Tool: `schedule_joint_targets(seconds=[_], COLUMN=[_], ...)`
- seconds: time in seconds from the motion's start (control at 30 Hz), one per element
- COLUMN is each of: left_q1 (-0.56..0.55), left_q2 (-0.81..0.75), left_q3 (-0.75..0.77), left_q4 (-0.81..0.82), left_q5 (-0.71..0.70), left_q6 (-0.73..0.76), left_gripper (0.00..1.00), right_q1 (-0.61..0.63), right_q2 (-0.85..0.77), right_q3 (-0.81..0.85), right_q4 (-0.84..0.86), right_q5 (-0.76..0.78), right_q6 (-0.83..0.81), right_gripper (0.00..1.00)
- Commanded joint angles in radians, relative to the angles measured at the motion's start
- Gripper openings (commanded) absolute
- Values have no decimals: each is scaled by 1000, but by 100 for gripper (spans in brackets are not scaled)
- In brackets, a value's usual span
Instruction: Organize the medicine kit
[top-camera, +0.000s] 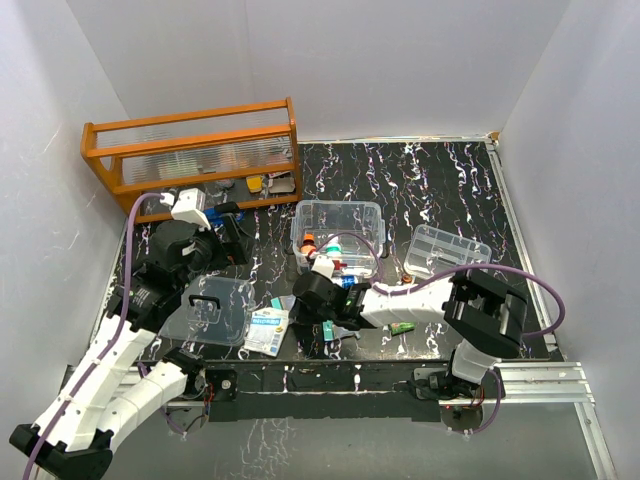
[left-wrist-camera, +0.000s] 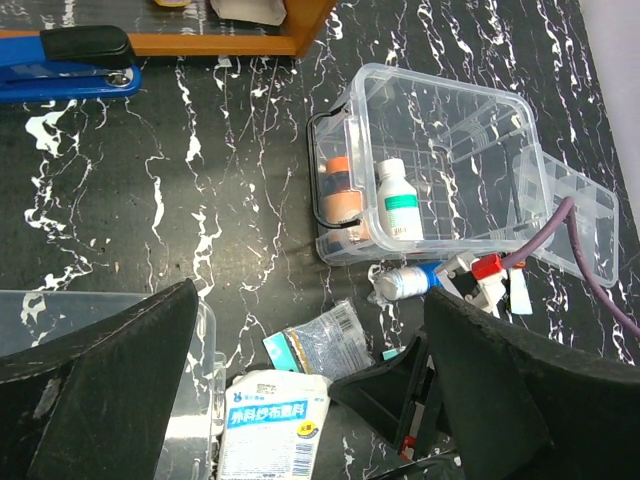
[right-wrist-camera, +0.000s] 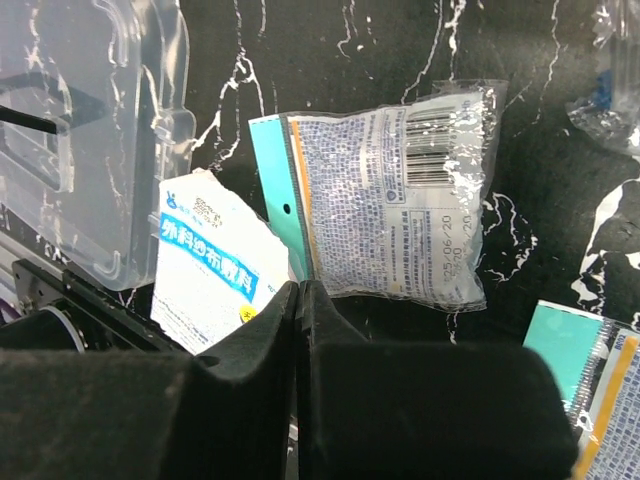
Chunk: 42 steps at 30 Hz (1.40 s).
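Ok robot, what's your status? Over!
Left hand open, empty. Right hand shut at edge of clear packet. Medicine kit open, lid lying apart. White packet loose beside lid.

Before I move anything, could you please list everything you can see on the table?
Box: one, clear, centre, open.
White bottle: one, green label, in box.
Orange item: one, in box.
Lid: one, clear, dark handle, front left.
Tray: one, clear, right of box.
Rack: one, orange, back left.
Blue tool: one, black top, by rack.
White packet: one, blue label, beside lid.
Clear packets: two, teal-edged, before box.
Loose bottle: one, pale and blue, lying before box.
Green item: one, front right.
Left gripper: one, black, open, left side.
Right gripper: one, black, shut, at packets.
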<state>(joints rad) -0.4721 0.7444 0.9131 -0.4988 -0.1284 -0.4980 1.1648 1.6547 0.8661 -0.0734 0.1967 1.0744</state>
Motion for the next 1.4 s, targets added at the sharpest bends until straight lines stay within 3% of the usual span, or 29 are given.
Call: schedule_joint_targets(seconds=[0.0,0.13,0.2,0.27,0.43,0.53,0.67,1.03,1.1,1.33,1.37], left_q1=[4,4,4,5,3,5,4,4,5,4,4], left_q2=[0,9,8,-2,-36,-36,-27,-29,-29,-27,-24], left_q3=[-31,-40,-32,-28,-53,-59,-49,-44,-45,-43,-40], left_q4=[38,6,-29,-59,-34,-28,-33,-29,-28,-25,-26], left_q5=[51,42,8,-32,-52,-51,-52,-63,-64,-61,-63], left_q6=[16,-5,-13,-21,-31,-38,-34,-25,-25,-31,-30], left_gripper=[95,95,95,95,95,95,95,96,96,96,96], right_q1=[4,4,7,8,18,23,33,40,42,42,41], right_q2=[-63,-54,-36,-19,31,82,149,182,194,186,176], right_q3=[20,28,50,63,96,150,210,238,240,271,277], right_q4=[72,63,26,13,16,-23,-166,-181,-143,-85,-85], right_q5=[23,-22,-71,-118,-180,-199,-106,-75,-85,27,46], right_q6=[-37,-37,-39,-51,-74,-73,-19,-11,-24,-66,-78], right_gripper=[0,3,28,43,50,49,44,42,37,0,0])
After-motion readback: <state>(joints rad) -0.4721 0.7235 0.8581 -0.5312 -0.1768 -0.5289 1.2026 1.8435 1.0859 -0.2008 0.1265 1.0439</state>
